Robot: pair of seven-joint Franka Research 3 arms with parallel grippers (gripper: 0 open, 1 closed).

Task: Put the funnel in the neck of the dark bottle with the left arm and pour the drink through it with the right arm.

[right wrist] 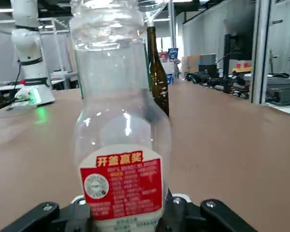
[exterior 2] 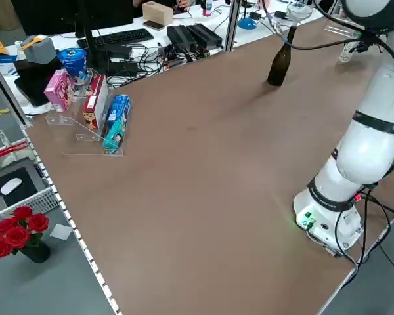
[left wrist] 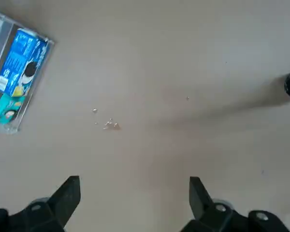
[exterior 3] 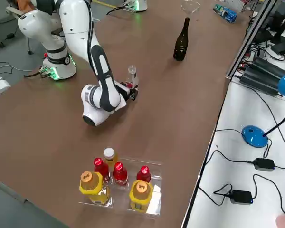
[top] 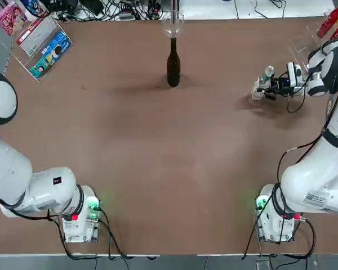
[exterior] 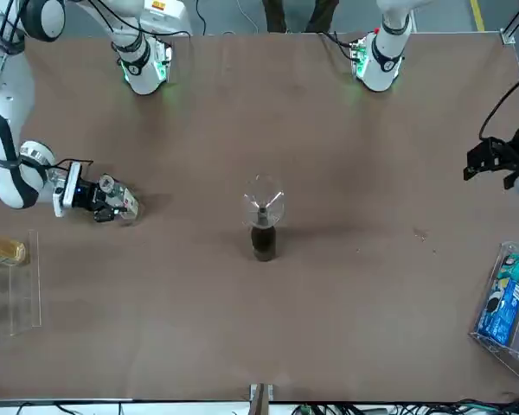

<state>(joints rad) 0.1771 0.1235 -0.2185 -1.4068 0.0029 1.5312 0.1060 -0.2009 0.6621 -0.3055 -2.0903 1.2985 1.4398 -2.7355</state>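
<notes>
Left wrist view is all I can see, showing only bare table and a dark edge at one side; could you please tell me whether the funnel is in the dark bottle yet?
Observer: Yes, the funnel sits in the neck of the dark bottle, which stands upright mid-table.
Operator: Thank you. Has the right arm got hold of the drink?
Observer: It has. The right hand is closed around the lower part of the drink bottle, which is upright.
Operator: Is it near the funnel?
Observer: No, it is well apart from the dark bottle, off toward the robot's right side of the table, so no pouring has begun.
</notes>
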